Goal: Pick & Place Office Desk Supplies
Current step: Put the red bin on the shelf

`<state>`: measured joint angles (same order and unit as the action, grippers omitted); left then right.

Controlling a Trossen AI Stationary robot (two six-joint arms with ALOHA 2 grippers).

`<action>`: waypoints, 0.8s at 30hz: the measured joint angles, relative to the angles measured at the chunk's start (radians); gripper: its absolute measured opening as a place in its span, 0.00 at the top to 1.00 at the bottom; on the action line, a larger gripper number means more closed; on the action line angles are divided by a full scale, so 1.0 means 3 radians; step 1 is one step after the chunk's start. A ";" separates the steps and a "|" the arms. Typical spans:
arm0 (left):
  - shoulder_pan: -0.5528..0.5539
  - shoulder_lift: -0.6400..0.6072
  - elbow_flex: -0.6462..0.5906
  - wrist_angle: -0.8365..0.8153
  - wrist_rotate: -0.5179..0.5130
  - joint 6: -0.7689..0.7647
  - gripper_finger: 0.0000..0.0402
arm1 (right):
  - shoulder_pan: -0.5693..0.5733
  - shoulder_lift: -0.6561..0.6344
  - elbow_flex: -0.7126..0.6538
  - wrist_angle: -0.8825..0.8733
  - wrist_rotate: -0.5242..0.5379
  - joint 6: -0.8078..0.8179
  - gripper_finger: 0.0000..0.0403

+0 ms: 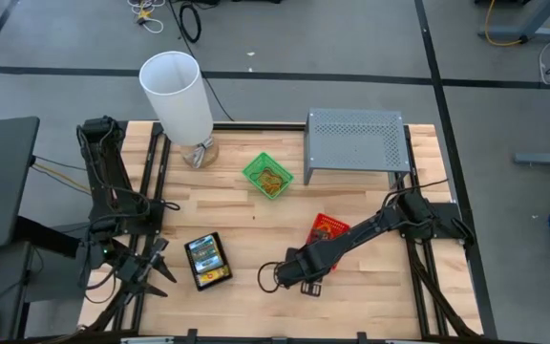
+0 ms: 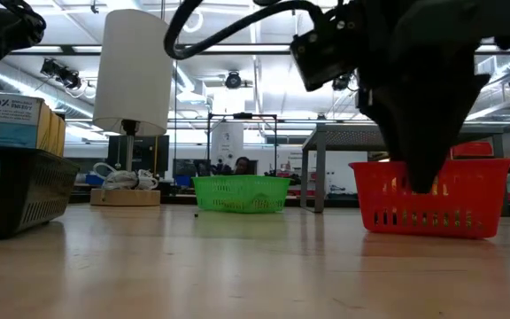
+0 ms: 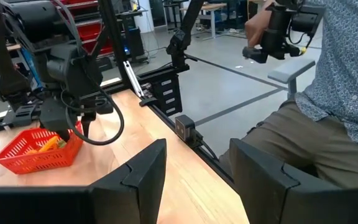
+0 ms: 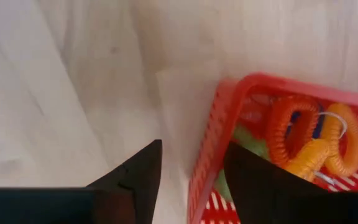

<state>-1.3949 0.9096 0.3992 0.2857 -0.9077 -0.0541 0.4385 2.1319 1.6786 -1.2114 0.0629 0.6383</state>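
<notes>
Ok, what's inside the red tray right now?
In the red tray, orange coiled loop bands lie with something green and blue beneath. The right pincer straddles its wall, hiding the rest.

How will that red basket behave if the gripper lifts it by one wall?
The red basket looks like thin open mesh, so probably light and flexible. Gripped on one wall by the right gripper, it may tilt, and the coiled orange band could slide.

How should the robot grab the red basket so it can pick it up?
Probably by its thin rim, from above. The red basket stands upright and open-topped, too wide to span, so one finger goes inside the wall and one outside. The right gripper already straddles a wall that way, jaws open.
</notes>
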 joint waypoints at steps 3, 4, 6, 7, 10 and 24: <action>0.0000 -0.0001 0.0000 0.0000 0.0001 -0.0006 0.55 | 0.0000 0.0000 -0.0057 0.0028 0.0053 0.0091 0.62; 0.0000 0.0000 0.0000 0.0000 0.0001 -0.0006 0.55 | 0.0000 0.0000 -0.0084 0.0027 0.0053 0.0104 0.65; 0.0000 0.0000 0.0000 0.0000 0.0001 -0.0006 0.55 | 0.0000 0.0000 -0.0139 0.0024 0.0052 0.0144 0.73; 0.0000 0.0000 0.0000 0.0000 0.0001 -0.0006 0.55 | -0.0001 0.0000 -0.0170 0.0025 0.0043 0.0148 0.77; 0.0000 0.0000 0.0000 -0.0006 0.0001 -0.0006 0.55 | 0.0007 0.0000 -0.0250 0.0026 0.0019 0.0154 0.92; 0.0000 0.0000 0.0000 -0.0021 0.0000 -0.0006 0.55 | 0.0164 0.0004 -0.0111 -0.0581 0.0388 0.0351 0.99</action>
<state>-1.3949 0.9096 0.3992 0.2794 -0.9077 -0.0559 0.4877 2.1330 1.6452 -1.3857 0.1792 0.7435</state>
